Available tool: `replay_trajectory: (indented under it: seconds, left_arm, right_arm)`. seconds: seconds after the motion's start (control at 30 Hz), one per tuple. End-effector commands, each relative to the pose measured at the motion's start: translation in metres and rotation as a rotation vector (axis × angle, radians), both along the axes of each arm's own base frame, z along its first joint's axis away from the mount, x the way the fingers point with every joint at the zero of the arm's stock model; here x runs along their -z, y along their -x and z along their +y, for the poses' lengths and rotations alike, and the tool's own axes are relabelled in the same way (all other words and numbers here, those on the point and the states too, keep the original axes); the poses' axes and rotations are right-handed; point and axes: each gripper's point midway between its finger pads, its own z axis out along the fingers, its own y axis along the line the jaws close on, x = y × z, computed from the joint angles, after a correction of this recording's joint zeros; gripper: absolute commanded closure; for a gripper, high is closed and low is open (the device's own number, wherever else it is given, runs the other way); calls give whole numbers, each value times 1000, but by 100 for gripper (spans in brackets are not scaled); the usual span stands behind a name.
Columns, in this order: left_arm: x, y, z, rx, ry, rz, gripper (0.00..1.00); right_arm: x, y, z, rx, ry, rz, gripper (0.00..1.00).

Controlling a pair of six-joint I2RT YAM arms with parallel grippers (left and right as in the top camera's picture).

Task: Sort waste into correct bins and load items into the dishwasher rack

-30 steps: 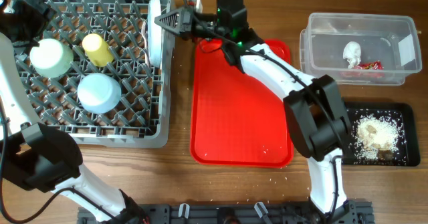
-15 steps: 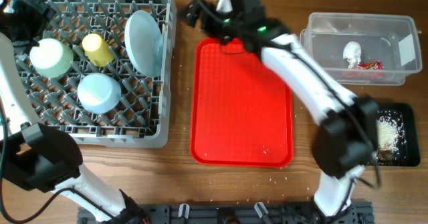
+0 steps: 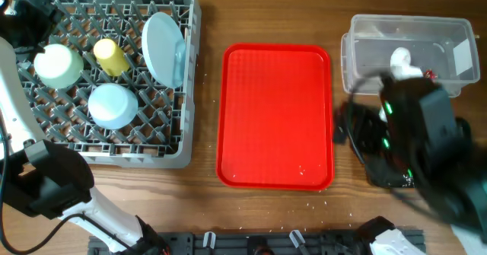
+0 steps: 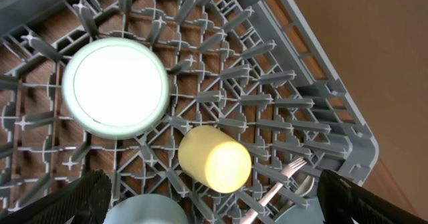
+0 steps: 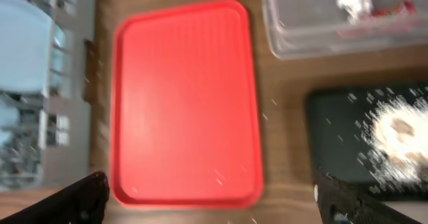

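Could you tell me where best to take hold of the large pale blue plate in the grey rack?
Probably the upper rim of the large pale blue plate, coming down from above with one finger on each face. It leans on edge among the pegs of the grey plastic rack, so that thin rim stands clear.

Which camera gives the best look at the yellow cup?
The left wrist view: the yellow cup sits close and sharp among the rack pegs. Overhead shows the cup small beside the green bowl. The right wrist view misses it.
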Motion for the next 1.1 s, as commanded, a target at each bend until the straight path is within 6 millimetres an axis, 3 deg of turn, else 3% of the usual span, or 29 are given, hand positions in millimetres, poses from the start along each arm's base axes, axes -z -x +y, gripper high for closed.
replay_trajectory:
  seconds: [0.0,0.17,0.27,0.37,0.47,0.53,0.6,0.7,0.83,0.93,1.07]
  left_arm:
    - [0,1,2,-10,3,-2,0]
    - [0,1,2,-10,3,-2,0]
    - [0,1,2,-10,3,-2,0]
    - [0,1,2,-10,3,-2,0]
    - [0,1,2,-10,3,-2,0]
    - [0,1,2,-10,3,-2,0]
    - [0,1,2,-10,3,-2,0]
    - [0,1,2,-9,3,-2,0]
    - [0,1,2,-10,3,-2,0]
    - [0,1,2,-10,3,-2,0]
    - [0,1,2,-10,3,-2,0]
  right_arm:
    - [27,32,-17,114,-74,14,0]
    - [55,67,-25,145,-105,126,0]
    - [57,71,-20,124,-127,149,0]
    - [42,50,-9,-32,-81,26,0]
    - [21,22,7,-257,7,-196,0]
    - [17,5,21,-427,40,-395,0]
    - [30,-4,25,-474,30,-509,0]
    - [62,-21,18,-419,10,-662,0]
    - [85,-31,7,-358,36,-881,0]
    - [93,-32,-2,-307,44,-1014,0]
    - [99,-33,-22,-203,30,-1068,0]
